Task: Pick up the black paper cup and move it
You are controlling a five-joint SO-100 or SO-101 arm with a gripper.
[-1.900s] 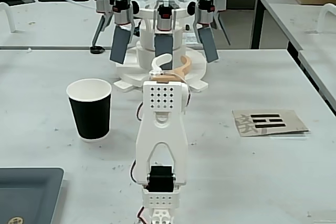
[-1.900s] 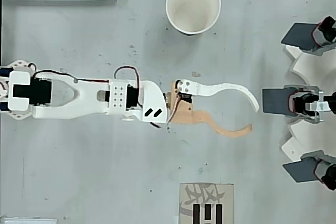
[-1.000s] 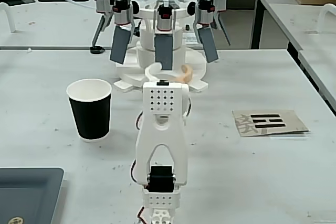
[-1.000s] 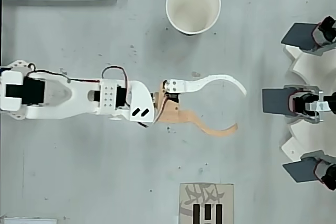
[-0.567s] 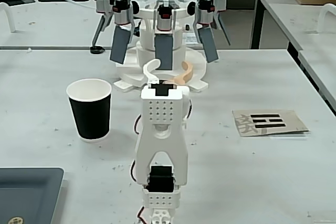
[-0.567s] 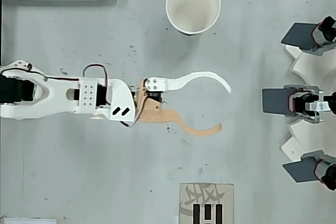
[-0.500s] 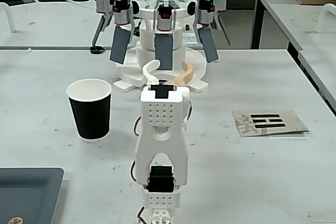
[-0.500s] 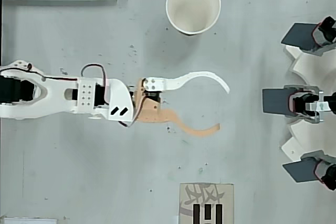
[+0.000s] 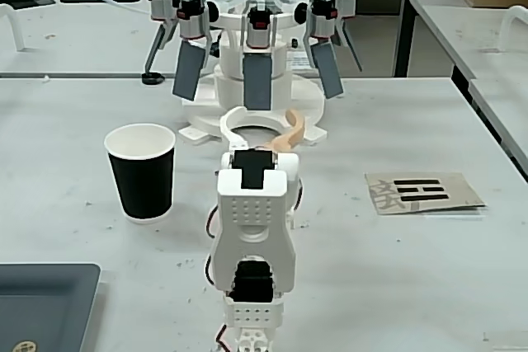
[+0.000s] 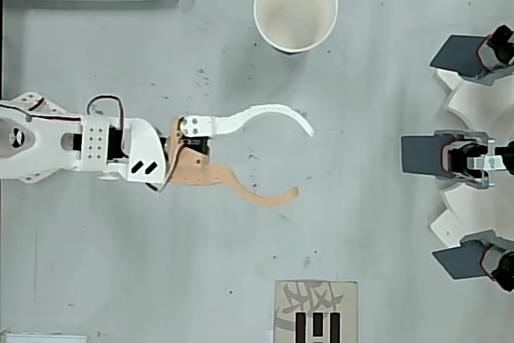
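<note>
In the fixed view, the black paper cup (image 9: pixel 142 172) stands upright on the grey table (image 9: pixel 396 269), left of the arm (image 9: pixel 252 237), untouched and apart from everything else. The task looks barely begun: nothing is lifted or held, so the reach, the grasp and the move all seem to remain. The arm stretches away from the camera down the middle of the picture, and its gripper (image 9: pixel 272 131) sits at the far end, one curved white finger and one tan finger (image 9: pixel 285 139) spread apart with only air between them. The cup stands nearer the camera than those fingertips and well off to their left, so the claw is not lined up with it. Beyond the gripper a white multi-armed fixture (image 9: pixel 256 47) carries dark hanging plates; a printed card (image 9: pixel 422 192) lies to the right and a dark tray (image 9: pixel 45 307) sits at the near left corner. In the overhead view, the arm enters from the left edge and the gripper (image 10: pixel 305 161) points right, its jaws partly open and empty, the white finger (image 10: pixel 257 115) above and the tan one below. The cup (image 10: pixel 295 10) shows its white inside at the top of the picture, apart from the white finger and beside the claw's line, not ahead of it. I judge the arm must swing toward the cup before closing.
</note>
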